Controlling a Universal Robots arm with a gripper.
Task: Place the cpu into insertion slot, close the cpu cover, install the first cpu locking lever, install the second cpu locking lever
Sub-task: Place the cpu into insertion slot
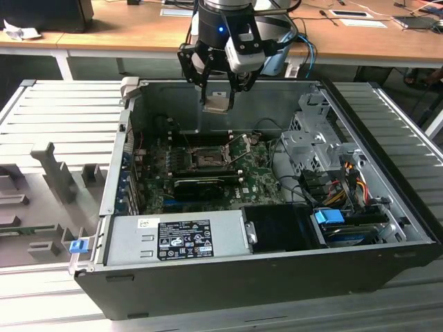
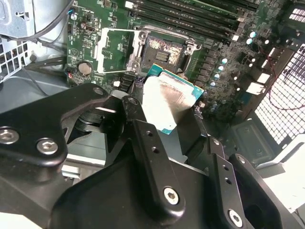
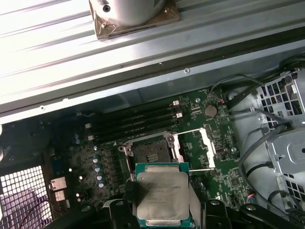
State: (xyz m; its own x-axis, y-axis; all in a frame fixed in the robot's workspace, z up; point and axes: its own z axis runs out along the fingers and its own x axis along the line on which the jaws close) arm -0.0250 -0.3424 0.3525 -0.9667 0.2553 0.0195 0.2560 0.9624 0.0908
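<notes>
**A:** Where is the gripper (image 1: 218,91)?

**B:** In the exterior view it hangs over the open computer case (image 1: 277,270), at the case's twelve o'clock and about level with the top of the back wall. It is clamped on the cpu (image 1: 216,104), which hangs just below it.

**A:** Do the wrist views agree?

**B:** They do. In the first wrist view the cpu (image 3: 162,193) sits between the black fingers (image 3: 119,214), showing its dull silver-grey top and a tan-green rim. In the second wrist view the cpu (image 2: 167,102) is pinched at two opposite edges.

**A:** And the insertion slot?

**B:** The insertion slot (image 1: 206,158) lies on the green board (image 1: 257,174) inside the case. In the exterior view it is at six o'clock of the cpu and well apart from it, so the chip is in the air and touches nothing but the gripper. In both wrist views the insertion slot (image 3: 151,151) (image 2: 164,50) is bare, a black square inside a silver frame.

**A:** What about the cpu cover?

**B:** The cpu cover (image 3: 208,143) is swung open. In the exterior view it is at three o'clock of the socket. It is a thin silver frame, and the board shows through its cut-out.

**A:** What else is around?

**B:** Long black memory slots (image 3: 133,124) run just beside the socket. In the exterior view a grey power supply (image 1: 176,238) sits at the case's six o'clock and a metal drive cage (image 1: 311,142) at its three o'clock. The case stands on a ribbed grey tabletop (image 1: 55,104).
</notes>
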